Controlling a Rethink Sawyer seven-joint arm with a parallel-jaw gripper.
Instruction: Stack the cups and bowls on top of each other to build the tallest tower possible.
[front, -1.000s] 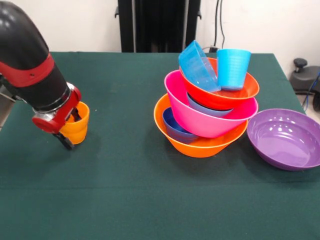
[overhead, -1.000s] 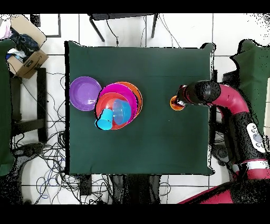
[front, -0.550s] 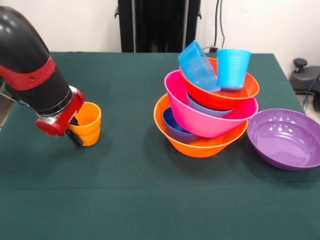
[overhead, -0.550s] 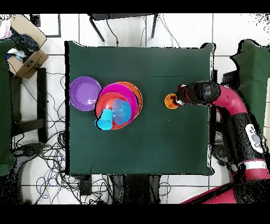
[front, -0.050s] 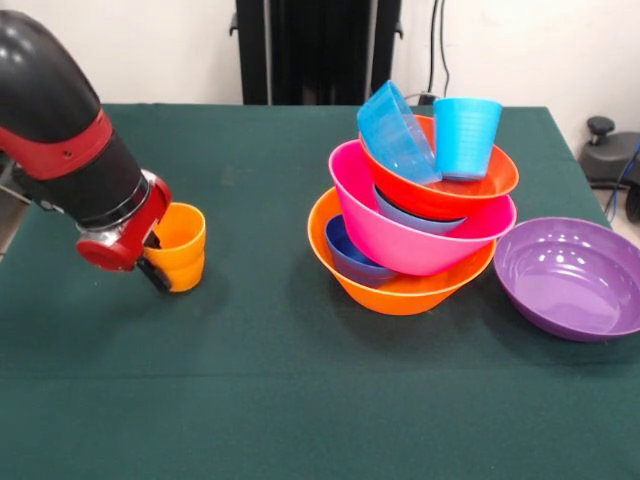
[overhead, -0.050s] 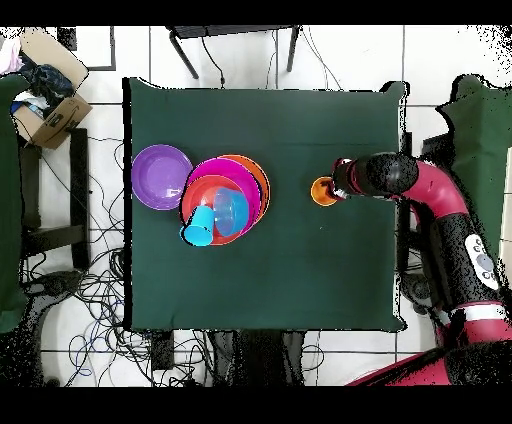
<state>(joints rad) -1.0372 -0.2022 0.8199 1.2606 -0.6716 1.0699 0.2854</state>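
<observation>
An orange cup (front, -0.050s: 180, 248) stands upright at the left of the green table, and my gripper (front, -0.050s: 163, 262) is shut on its wall, one finger outside and one inside. From above, the cup (overhead, -0.050s: 322, 191) sits just left of the gripper (overhead, -0.050s: 336, 189). The tower leans at centre right: a large orange bowl (front, -0.050s: 400, 292) as base, a dark blue bowl (front, -0.050s: 348, 256) inside it, then a pink bowl (front, -0.050s: 420, 245) and a red-orange bowl (front, -0.050s: 455, 192). A tilted shallow light blue bowl (front, -0.050s: 395, 135) and a light blue cup (front, -0.050s: 466, 136) rest on top. A purple bowl (front, -0.050s: 570, 280) lies alone to its right.
A dark green cloth (front, -0.050s: 300, 400) covers the table. A black stand (front, -0.050s: 315, 50) rises behind the far edge. In the overhead view a cardboard box (overhead, -0.050s: 50, 110) sits off the table's top-left corner and cables lie across the floor.
My gripper has closed on the orange cup and shifted it slightly toward the tower, most of it in the first half second. The tower and purple bowl have not moved.
</observation>
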